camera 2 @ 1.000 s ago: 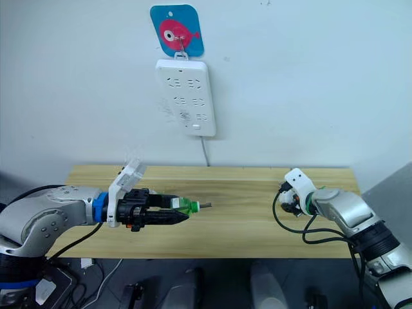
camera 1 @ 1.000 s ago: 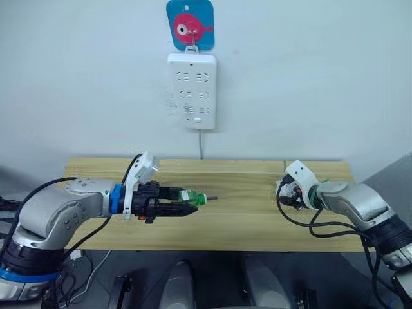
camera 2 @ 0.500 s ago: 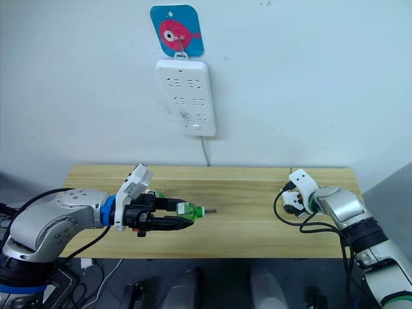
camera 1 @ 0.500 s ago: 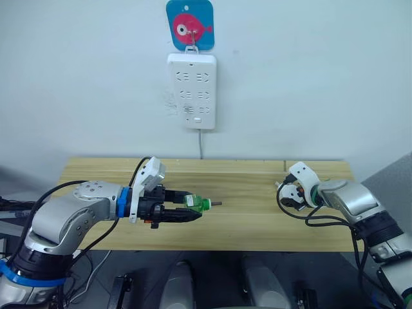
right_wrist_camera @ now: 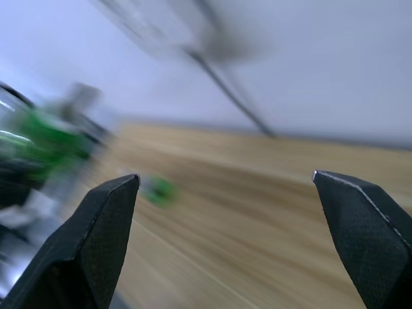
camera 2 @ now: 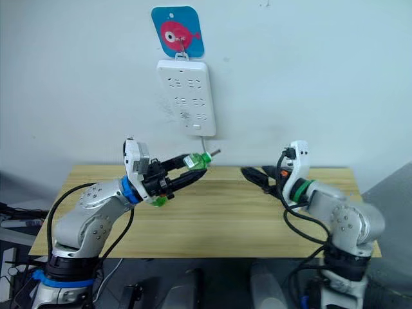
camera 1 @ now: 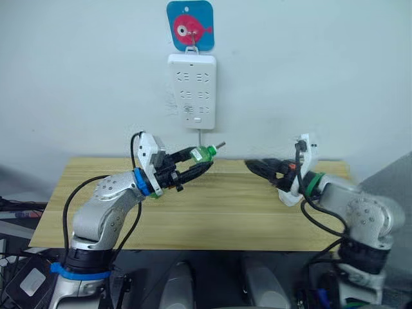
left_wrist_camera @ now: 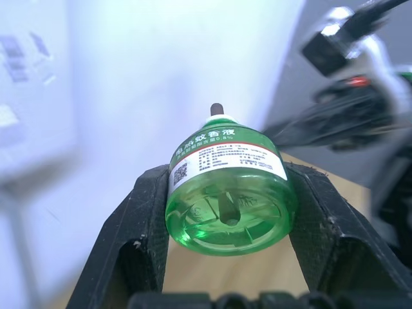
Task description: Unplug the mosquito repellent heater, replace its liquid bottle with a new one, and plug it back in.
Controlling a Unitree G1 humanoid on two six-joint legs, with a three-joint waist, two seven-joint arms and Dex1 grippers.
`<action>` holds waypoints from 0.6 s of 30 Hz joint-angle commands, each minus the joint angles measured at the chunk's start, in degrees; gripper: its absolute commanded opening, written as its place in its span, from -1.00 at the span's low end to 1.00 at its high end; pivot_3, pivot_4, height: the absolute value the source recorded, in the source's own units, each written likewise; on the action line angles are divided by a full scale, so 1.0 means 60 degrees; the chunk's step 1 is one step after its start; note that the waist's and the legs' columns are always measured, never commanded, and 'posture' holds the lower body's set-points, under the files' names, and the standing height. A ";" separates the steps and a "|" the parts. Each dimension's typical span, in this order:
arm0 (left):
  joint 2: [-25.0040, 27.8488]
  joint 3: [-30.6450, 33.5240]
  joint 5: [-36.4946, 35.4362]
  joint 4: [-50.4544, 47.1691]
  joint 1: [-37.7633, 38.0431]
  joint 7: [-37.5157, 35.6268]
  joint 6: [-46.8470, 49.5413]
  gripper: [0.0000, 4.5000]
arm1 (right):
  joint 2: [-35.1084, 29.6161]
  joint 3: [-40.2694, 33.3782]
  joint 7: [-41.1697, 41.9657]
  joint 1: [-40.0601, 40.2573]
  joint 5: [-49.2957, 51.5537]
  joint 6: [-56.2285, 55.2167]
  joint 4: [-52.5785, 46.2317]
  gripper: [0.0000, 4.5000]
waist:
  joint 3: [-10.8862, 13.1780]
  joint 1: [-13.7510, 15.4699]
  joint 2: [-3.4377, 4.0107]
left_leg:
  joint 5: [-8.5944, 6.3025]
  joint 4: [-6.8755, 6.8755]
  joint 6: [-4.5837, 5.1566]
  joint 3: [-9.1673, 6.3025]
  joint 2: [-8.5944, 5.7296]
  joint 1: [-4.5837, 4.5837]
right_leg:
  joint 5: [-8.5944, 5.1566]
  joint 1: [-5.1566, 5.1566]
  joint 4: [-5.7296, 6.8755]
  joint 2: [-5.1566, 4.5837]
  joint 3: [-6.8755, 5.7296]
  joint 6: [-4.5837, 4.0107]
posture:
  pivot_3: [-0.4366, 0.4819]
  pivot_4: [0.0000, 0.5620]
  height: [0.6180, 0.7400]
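- left gripper [camera 1: 196, 161] is clamping a green liquid bottle [camera 1: 203, 153] between both fingers, raised above the worktop [camera 1: 225, 212] left of centre, just below the white power strip [camera 1: 192, 90] on the far wall
- in the left wrist view the bottle [left_wrist_camera: 226, 193] is sitting base toward the camera, wick tip pointing away; in the eye views its long axis is tilting up and to the right, toward the other arm
- right gripper [camera 1: 252, 165] is hovering empty with jaws spread wide apart, clear in the right wrist view, fingers [right_wrist_camera: 103, 225] pointing left toward the bottle, roughly level with it, a gap between the two
- mosquito repellent heater: can't make it out anywhere, nothing plugged into the strip's sockets, so it looks already unplugged
- a small green blur [right_wrist_camera: 158, 190] is lying on the worktop in the right wrist view, too smeared to identify
- key relation: bottle is lying left of the open right jaws, wick end facing them; left arm is the one holding it, right arm is nearest free one
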 commanded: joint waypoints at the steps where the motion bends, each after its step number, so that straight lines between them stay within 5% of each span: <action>1: -0.0493 -0.0368 0.0773 0.0144 -0.0146 0.0135 -0.1363 0.01 | 0.1239 -0.0303 -0.0781 -0.0157 0.1070 -0.0087 -0.0511 1.00 | -0.0004 -0.0005 0.0005 | 0.0000 -0.0001 0.0000 0.0000 0.0000 0.0000 | 0.0000 0.0000 0.0000 -0.0001 0.0000 0.0000 | -0.29 -0.27 0.94; 6: -0.1178 -0.0682 0.1345 0.0618 -0.0436 0.0317 -0.2334 0.01 | 0.2356 -0.0305 -0.2025 -0.0585 0.1715 -0.0282 0.0404 1.00 | -0.0013 0.0002 0.0001 | 0.0003 0.0004 -0.0004 0.0001 -0.0014 -0.0004 | 0.0003 0.0001 -0.0002 -0.0013 -0.0002 0.0005 | -0.29 -0.28 0.94; 18: -0.1435 -0.0893 0.1592 0.0520 -0.0190 0.0478 -0.2662 0.01 | 0.2064 0.0474 -0.3210 -0.0959 0.3637 -0.1625 0.1577 1.00 | -0.0014 -0.0100 0.0004 | 0.0002 0.0000 -0.0002 -0.0001 -0.0006 -0.0003 | 0.0003 -0.0001 0.0004 -0.0003 -0.0003 0.0005 | -0.26 -0.29 0.94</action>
